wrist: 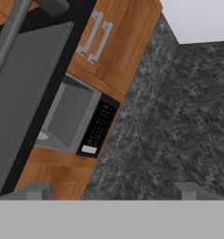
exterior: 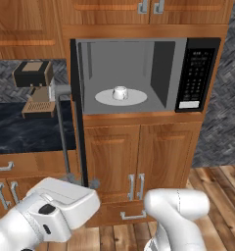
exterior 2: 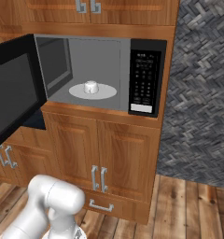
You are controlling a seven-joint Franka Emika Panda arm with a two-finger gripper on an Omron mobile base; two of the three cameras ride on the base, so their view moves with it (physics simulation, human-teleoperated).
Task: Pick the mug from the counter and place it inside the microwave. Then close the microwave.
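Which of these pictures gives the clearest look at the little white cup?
The left base view: the small white rounded mug sits unobstructed on the round grey turntable. The right base view shows it too, slightly smaller.

Arm folded low in front of base, elbow (exterior: 180, 208) up. Gripper (wrist: 114, 190) w/ fingertips (wrist: 37, 190) spread wide, nothing between, hand rolled sideways.

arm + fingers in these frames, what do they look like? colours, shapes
The arm is glossy white, built of rounded, bulbous link shells, with a dark inset patch on the near link. A second rounded white link rises in the right base view. No cables visible. The fingers show as small grey blocky tips.
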